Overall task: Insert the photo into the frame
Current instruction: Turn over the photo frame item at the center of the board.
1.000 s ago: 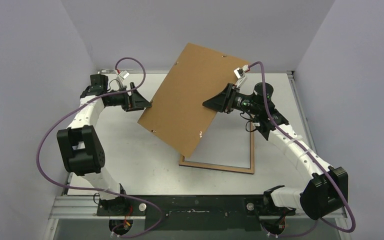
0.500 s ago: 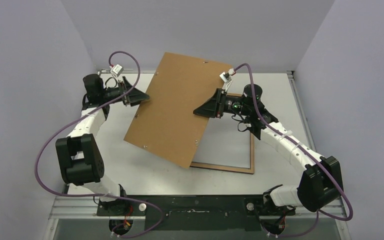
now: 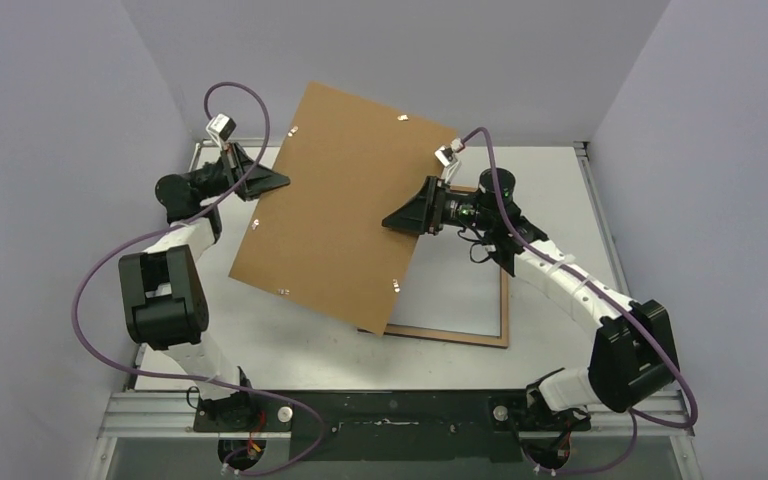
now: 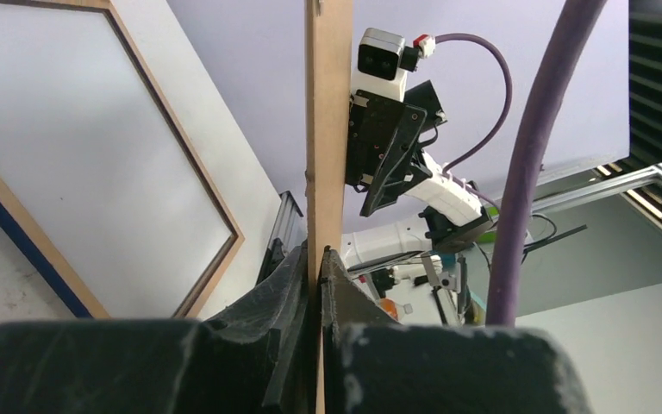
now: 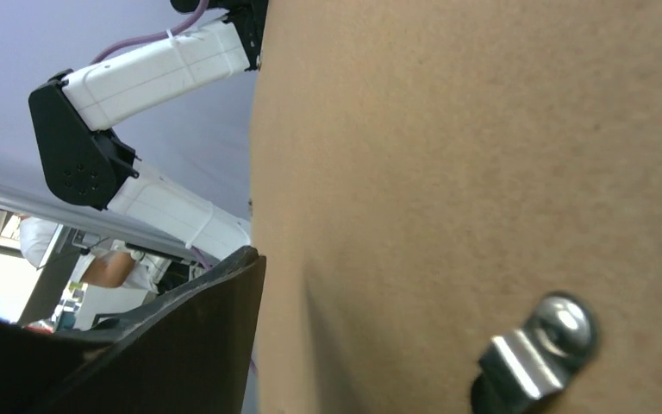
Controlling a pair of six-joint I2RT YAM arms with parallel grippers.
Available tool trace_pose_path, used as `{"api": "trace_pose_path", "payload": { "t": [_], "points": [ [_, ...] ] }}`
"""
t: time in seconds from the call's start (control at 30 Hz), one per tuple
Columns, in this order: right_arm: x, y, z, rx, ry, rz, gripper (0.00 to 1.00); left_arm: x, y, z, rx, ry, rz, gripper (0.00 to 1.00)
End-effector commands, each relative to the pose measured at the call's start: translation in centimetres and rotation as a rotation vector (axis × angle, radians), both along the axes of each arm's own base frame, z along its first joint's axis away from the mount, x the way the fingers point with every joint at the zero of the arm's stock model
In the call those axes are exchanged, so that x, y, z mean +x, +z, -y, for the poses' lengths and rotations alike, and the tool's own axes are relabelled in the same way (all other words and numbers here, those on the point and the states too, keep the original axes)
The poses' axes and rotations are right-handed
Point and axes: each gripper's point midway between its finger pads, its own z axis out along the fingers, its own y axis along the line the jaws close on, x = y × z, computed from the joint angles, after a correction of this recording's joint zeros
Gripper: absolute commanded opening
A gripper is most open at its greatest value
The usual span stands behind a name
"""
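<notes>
Above the surface (image 3: 290,340), the brown board (image 3: 335,200) is held off the deck between both arms. It is tilted, far edge high, near corner low over the frame's left end.

- Left fingers (image 3: 265,180): closed tight on the board's left edge. The wrist cam sees the board (image 4: 327,129) edge-on, pinched between both fingers (image 4: 297,285) with no gap.
- Right fingers (image 3: 405,213): on the board's right edge, about mid-height. The wrist cam shows one finger (image 5: 190,336) lying against the board face (image 5: 483,172), the other hidden behind it. Reads as partly open at the board.
- Metal clip (image 5: 534,345) is on the board face near the right fingers. More small clips show around the board's edges in the top view.
- Frame (image 3: 450,334): flat on the surface, right of centre, below the right arm. Its left part is covered by the board, and no fingers touch it. Wood-brown side is up, and the left wrist cam shows the brown rail (image 4: 181,129) with a dark blue strip (image 4: 17,246) on the outer edge.
- White panel (image 3: 455,295) fills the frame opening. Can't tell whether it's glass or a sheet.
</notes>
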Motion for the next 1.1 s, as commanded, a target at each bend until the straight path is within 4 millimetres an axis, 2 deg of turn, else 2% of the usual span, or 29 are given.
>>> {"api": "trace_pose_path", "payload": {
  "t": [0.0, 0.07, 0.13, 0.33, 0.47, 0.6, 0.73, 0.77, 0.9, 0.93, 0.97, 1.0, 1.03, 1.07],
  "points": [
    [-0.3, 5.6, 1.0, 0.101, -0.057, 0.218, 0.61, -1.6, 4.3, -0.7, 0.014, 0.044, 0.277, 0.00],
    [-0.6, 6.0, 1.5, 0.132, -0.076, 0.224, 0.69, -1.4, 4.8, -1.3, -0.003, 0.074, 0.278, 0.00],
    [-0.9, 6.1, 1.7, 0.167, -0.085, 0.220, 0.71, -1.3, 5.0, -1.6, -0.012, 0.091, 0.276, 0.00],
    [-1.7, 6.5, 2.0, 0.277, -0.080, 0.185, 0.66, -0.4, 5.2, -3.1, -0.058, 0.172, 0.250, 0.00],
    [-2.0, 7.0, 2.0, 0.357, -0.095, 0.165, 0.54, -0.1, 5.4, -3.7, -0.074, 0.233, 0.246, 0.00],
    [-2.1, 6.7, 0.6, 0.371, -0.099, 0.152, 0.47, 0.0, 5.3, -3.3, -0.068, 0.285, 0.241, 0.00],
    [-1.7, 6.2, -0.6, 0.369, -0.103, 0.134, 0.29, 0.2, 4.8, -2.6, -0.031, 0.318, 0.237, 0.00],
    [-1.6, 6.1, -0.5, 0.373, -0.108, 0.130, 0.21, 0.3, 4.6, -2.7, -0.022, 0.330, 0.229, 0.00],
    [-0.5, 6.2, 1.1, 0.376, -0.163, 0.118, 0.06, 0.3, 4.2, -2.8, 0.002, 0.341, 0.231, 0.00],
    [-0.2, 6.4, 1.7, 0.373, -0.176, 0.116, 0.05, 0.4, 3.8, -2.7, 0.021, 0.340, 0.232, 0.04],
    [0.3, 6.7, 2.5, 0.368, -0.187, 0.114, 0.05, 0.8, 3.1, -2.7, 0.056, 0.343, 0.225, 0.23],
    [0.7, 7.1, 3.2, 0.359, -0.191, 0.115, 0.05, 1.2, 2.3, -2.9, 0.104, 0.360, 0.228, 0.47],
    [1.0, 7.3, 3.9, 0.337, -0.194, 0.108, 0.05, 1.8, 0.2, -3.2, 0.168, 0.378, 0.136, 0.61],
    [1.3, 7.5, 4.4, 0.315, -0.194, 0.108, 0.05, 2.1, -1.6, -3.5, 0.257, 0.390, 0.113, 0.64]
  ]
}}
